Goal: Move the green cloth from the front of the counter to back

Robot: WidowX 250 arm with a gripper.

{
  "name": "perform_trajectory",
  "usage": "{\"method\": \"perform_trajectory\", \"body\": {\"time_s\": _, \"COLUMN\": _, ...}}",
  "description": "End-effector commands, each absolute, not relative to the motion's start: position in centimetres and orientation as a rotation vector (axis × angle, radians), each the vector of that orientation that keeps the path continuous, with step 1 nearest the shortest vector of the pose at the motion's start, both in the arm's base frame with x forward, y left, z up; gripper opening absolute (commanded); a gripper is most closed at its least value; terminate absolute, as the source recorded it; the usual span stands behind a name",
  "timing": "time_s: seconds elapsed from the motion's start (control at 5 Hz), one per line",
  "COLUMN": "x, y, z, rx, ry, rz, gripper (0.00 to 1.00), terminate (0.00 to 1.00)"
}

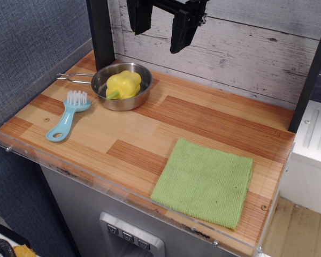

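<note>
The green cloth (204, 182) lies flat on the striped wooden counter (150, 128), at its front right, close to the clear acrylic rim. It is a light-green, roughly square knitted cloth. My gripper (161, 27) hangs high at the top of the view, over the back of the counter, well away from the cloth. Its two black fingers (183, 29) stand apart with nothing between them.
A steel pan (122, 85) holding a yellow pepper (123, 84) stands at the back left, its handle pointing left. A light-blue brush (68, 115) lies in front of it. A black post (101, 32) rises behind the pan. A whitewashed plank wall (246, 53) backs the counter.
</note>
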State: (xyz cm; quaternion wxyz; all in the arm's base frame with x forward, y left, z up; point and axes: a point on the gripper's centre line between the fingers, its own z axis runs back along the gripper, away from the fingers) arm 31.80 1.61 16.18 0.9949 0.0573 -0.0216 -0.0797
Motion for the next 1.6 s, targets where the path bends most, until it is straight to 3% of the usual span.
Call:
{"method": "perform_trajectory", "body": {"time_s": 0.0, "x": 31.8, "y": 1.6, "z": 16.2, "rx": 0.115, "ry": -0.043, "rz": -0.160, "gripper": 1.00, "terminate": 0.00}}
{"method": "perform_trajectory", "body": {"time_s": 0.6, "x": 27.0, "y": -6.9, "z": 11.6, "rx": 0.068, "ry": -0.042, "rz": -0.203, "gripper": 1.00, "terminate": 0.00}}
{"method": "perform_trajectory", "body": {"time_s": 0.8, "x": 25.7, "y": -8.8, "z": 9.9, "rx": 0.089, "ry": -0.066, "rz": -0.195, "gripper": 1.00, "terminate": 0.00}}
{"method": "perform_trajectory", "body": {"time_s": 1.4, "x": 24.6, "y": -9.4, "z": 7.5, "rx": 0.180, "ry": -0.137, "rz": -0.156, "gripper": 1.00, "terminate": 0.00}}
